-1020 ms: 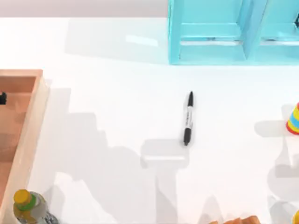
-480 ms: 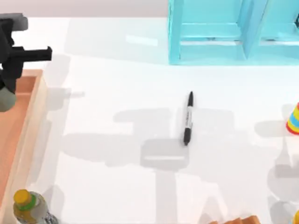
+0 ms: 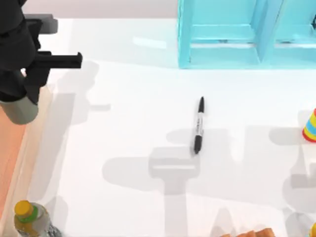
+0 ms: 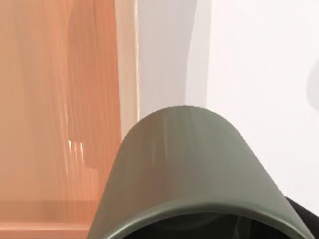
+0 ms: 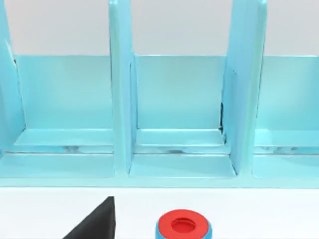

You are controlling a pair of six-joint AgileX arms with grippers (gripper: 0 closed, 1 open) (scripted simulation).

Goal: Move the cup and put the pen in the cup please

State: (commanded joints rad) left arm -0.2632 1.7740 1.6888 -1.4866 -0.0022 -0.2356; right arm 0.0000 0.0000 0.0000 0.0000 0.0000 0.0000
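Standing at near left corner of table (image 3: 123,197): yellow-capped bottle (image 3: 27,217). Wide bare stretch between left edge and centre. Pen (image 3: 198,126) flat near table centre, well apart from left gripper (image 3: 22,89). Left gripper clamped on cup (image 3: 19,109), held above rim of wooden tray (image 3: 10,163) at left edge. Blue shelf (image 3: 237,34) along far edge. Striped cone (image 3: 310,126) at right edge.
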